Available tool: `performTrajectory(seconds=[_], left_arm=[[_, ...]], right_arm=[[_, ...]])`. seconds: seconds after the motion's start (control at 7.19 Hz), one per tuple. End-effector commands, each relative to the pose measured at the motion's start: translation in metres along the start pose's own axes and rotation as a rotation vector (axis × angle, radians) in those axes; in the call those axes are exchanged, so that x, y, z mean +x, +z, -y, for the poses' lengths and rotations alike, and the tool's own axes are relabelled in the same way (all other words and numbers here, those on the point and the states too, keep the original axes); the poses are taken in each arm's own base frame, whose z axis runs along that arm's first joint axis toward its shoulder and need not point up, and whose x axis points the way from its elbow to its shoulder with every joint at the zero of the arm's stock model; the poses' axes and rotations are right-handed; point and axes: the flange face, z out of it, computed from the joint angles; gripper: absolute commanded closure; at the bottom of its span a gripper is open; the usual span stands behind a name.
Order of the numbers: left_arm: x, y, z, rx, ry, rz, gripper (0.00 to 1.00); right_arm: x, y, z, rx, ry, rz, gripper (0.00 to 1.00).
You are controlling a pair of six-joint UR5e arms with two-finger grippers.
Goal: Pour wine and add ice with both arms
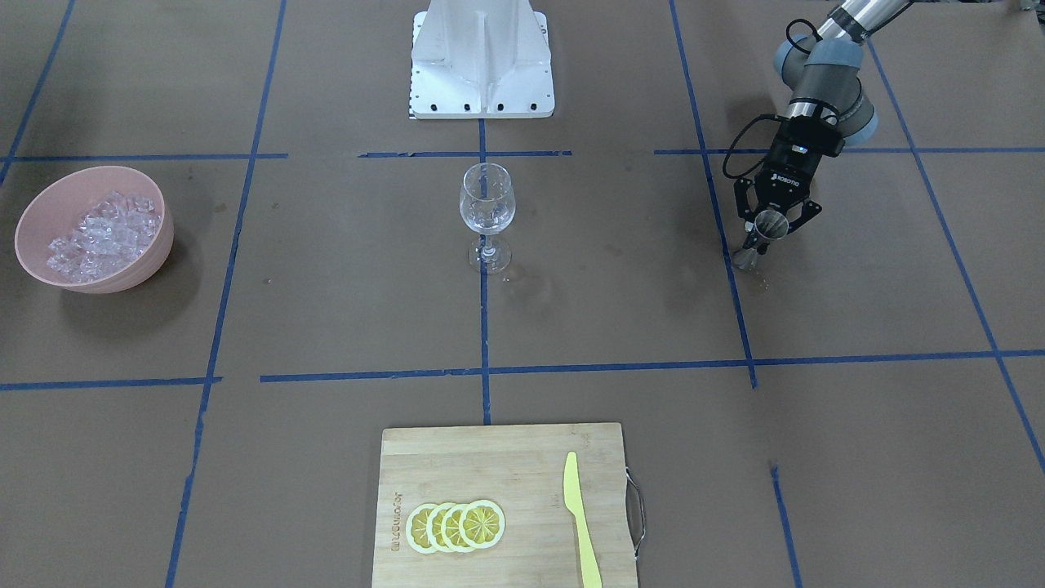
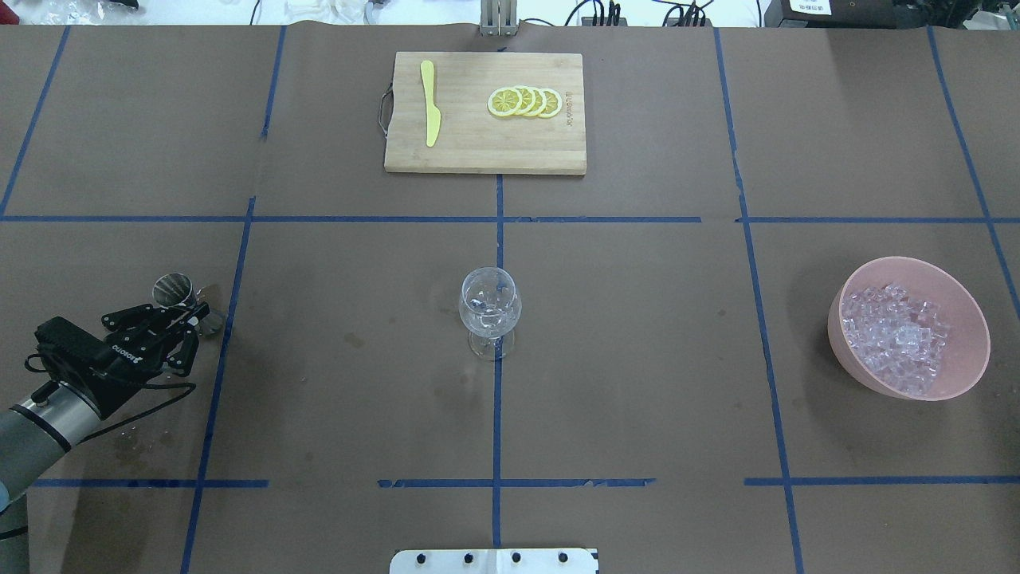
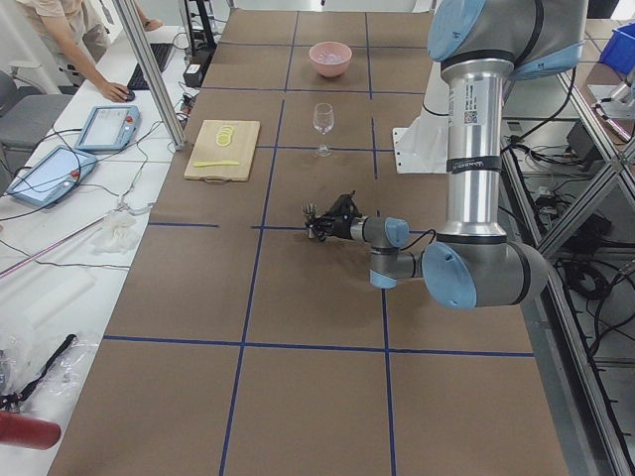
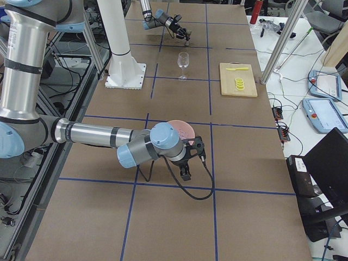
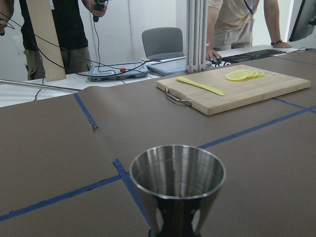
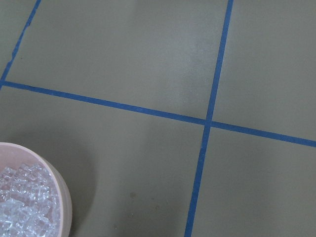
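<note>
My left gripper (image 2: 195, 317) is shut on the waist of a steel jigger (image 2: 174, 290), which stands upright low over the table at the left. The pair also shows in the front view, gripper (image 1: 766, 237) and jigger (image 1: 771, 223). The jigger's open rim (image 5: 177, 170) shows at the lower middle of the left wrist view; I make out no wine in it. A clear wine glass (image 2: 490, 307) stands at the table's centre. Ice (image 2: 896, 339) is heaped in a pink bowl (image 2: 968, 351) at the right. My right gripper (image 4: 194, 167) hangs beside the bowl (image 4: 182, 126); it is open.
A wooden cutting board (image 2: 462, 155) with lemon slices (image 2: 524, 101) and a yellow knife (image 2: 430, 104) lies at the far edge. The white pedestal (image 1: 482, 61) stands at the robot's side. The right wrist view shows the bowl's rim (image 6: 63, 197) and blue tape lines (image 6: 205, 123).
</note>
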Motion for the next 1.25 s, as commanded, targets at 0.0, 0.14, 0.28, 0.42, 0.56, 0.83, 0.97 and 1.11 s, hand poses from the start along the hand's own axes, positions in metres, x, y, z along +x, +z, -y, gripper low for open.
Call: performTrajectory(seconds=[0.0, 0.14, 0.28, 0.42, 0.56, 0.83, 0.97, 1.11], left_arm=[[0.0006, 0.0003, -0.0003, -0.001, 0.001, -0.002, 0.97], [0.0006, 0.0002, -0.0001, 0.000, 0.000, -0.002, 0.91], [0.0012, 0.0002, -0.0006, -0.004, 0.000, -0.008, 0.88], [0.0012, -0.0003, -0.0013, -0.010, 0.001, -0.014, 0.85], [0.0012, -0.0003, -0.0013, -0.010, 0.001, -0.014, 0.81], [0.0012, -0.0003, -0.0013, -0.010, 0.001, -0.014, 0.68], [0.0012, -0.0005, -0.0012, -0.009, 0.000, -0.015, 0.66], [0.0005, -0.0009, -0.0015, -0.010, 0.001, -0.014, 0.58]], right_arm=[[0.0001, 0.0001, -0.0003, 0.000, 0.000, 0.000, 0.00], [0.0004, -0.0004, -0.0003, 0.001, 0.001, 0.000, 0.00], [0.0002, 0.0001, -0.0003, 0.000, 0.000, -0.001, 0.00], [0.0008, 0.0005, -0.0006, -0.001, 0.001, -0.001, 0.00], [0.0007, 0.0004, -0.0005, 0.000, 0.000, -0.001, 0.00], [0.0001, 0.0000, -0.0002, 0.001, 0.000, -0.001, 0.00], [0.0001, 0.0000, -0.0002, 0.001, 0.000, -0.001, 0.00], [-0.0005, -0.0004, 0.0001, 0.002, -0.001, -0.001, 0.00]])
